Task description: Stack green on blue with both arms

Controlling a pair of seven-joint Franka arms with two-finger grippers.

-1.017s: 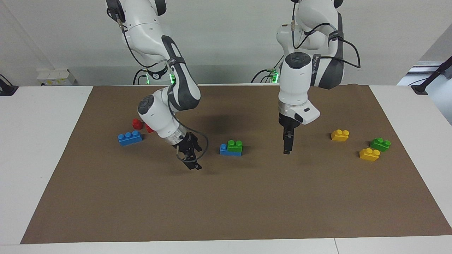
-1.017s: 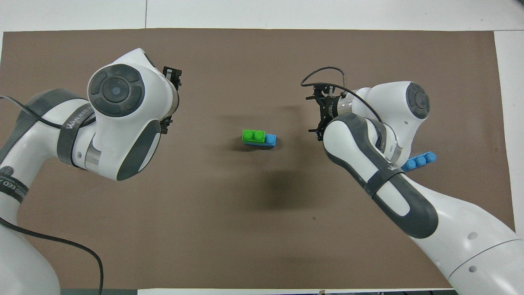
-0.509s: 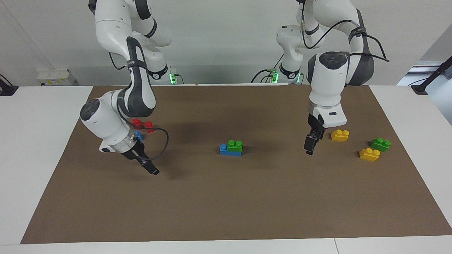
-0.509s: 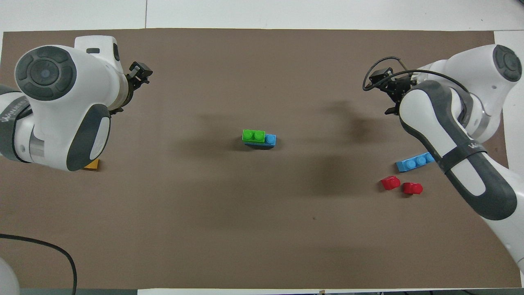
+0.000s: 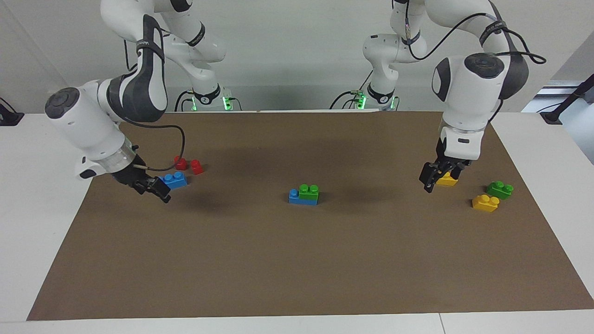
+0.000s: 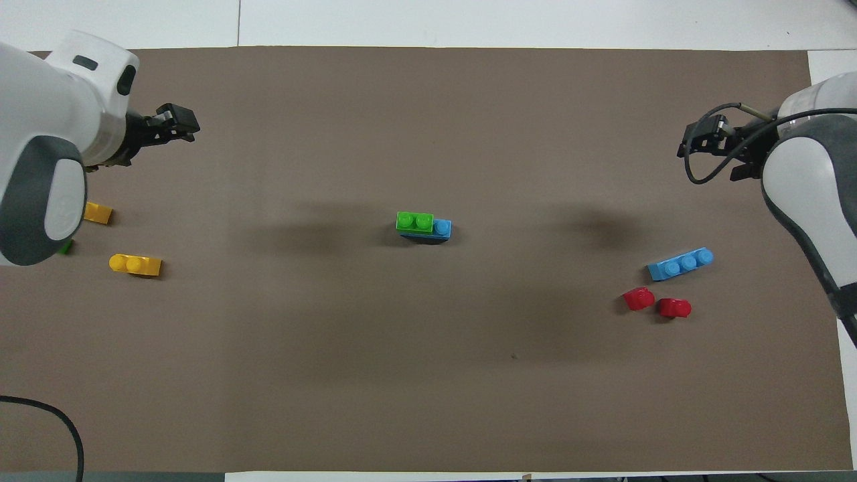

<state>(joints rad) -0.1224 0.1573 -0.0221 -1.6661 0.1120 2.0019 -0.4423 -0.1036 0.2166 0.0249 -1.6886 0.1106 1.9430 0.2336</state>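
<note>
A green brick (image 5: 308, 190) sits on a blue brick (image 5: 293, 196) in the middle of the brown mat, with one blue stud left bare; the green (image 6: 414, 220) and the blue (image 6: 442, 228) show the same in the overhead view. My left gripper (image 5: 435, 179) (image 6: 177, 124) is open and empty, raised over the mat by a yellow brick. My right gripper (image 5: 155, 189) (image 6: 704, 143) is open and empty, over the mat beside a second blue brick (image 5: 175, 180) (image 6: 680, 263). A second green brick (image 5: 500, 189) lies toward the left arm's end.
Two yellow bricks (image 5: 485, 202) (image 5: 448, 180) lie toward the left arm's end by the loose green brick; they also show in the overhead view (image 6: 136, 264) (image 6: 98, 213). Two small red pieces (image 5: 180, 163) (image 5: 196, 167) lie nearer to the robots than the loose blue brick.
Both arms have swung away from the stacked pair toward their own ends of the table. The stack has not moved.
</note>
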